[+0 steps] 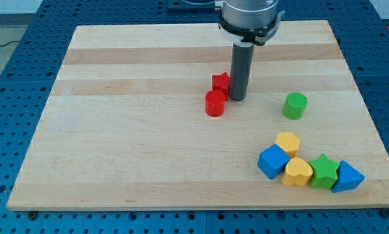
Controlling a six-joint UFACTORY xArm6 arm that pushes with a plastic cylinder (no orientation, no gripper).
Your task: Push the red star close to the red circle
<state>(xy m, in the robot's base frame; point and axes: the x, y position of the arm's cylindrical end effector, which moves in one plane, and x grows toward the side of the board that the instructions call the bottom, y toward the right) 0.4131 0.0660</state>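
Nearest, at the frame's lower right, a cluster is left alone: blue cube (273,161), yellow heart (297,171), green star (323,171), blue triangle (347,177), yellow hexagon (287,142). Further up sits a green cylinder (295,105). Mid-frame, the red circle (214,103) is touched by the red star (220,82), so it's probably done. My tip (238,99) is parked right beside the star; no pincer is fitted, nothing grasped.

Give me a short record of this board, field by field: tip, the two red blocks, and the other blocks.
tip: my tip is at the red star's right edge, on the view's right
red star: just above the red circle, apparently touching it
red circle: near board centre
green circle: alone, right of the tip
cluster at lower right: yellow hexagon, blue cube, yellow heart, green star, blue triangle
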